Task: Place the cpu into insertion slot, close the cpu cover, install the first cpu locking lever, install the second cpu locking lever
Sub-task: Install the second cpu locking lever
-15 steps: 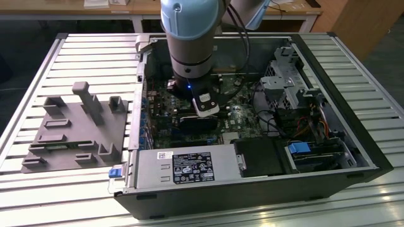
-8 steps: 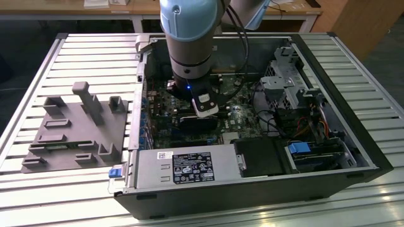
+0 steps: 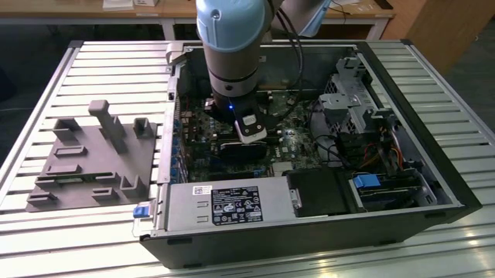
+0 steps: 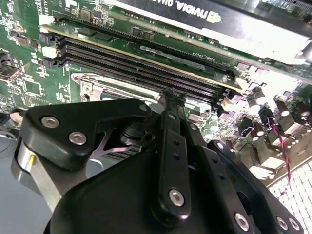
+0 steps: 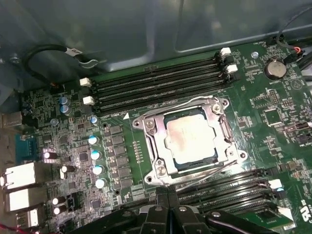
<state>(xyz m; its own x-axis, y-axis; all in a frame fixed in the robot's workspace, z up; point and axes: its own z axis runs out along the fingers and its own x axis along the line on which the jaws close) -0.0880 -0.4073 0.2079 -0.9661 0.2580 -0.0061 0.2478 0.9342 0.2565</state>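
Low over the board [image 5: 273,117] inside the case [image 3: 309,234], hovering with gripper [image 5: 164,191] clenched on nothing. Close by, showing cpu [image 5: 191,135] seated in slot [image 5: 194,166], cover [image 5: 153,142] lying flat around it.

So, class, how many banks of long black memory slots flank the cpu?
2: one bank between the cpu and the case wall; the other bank on the cpu's opposite side, partly hidden by the gripper.
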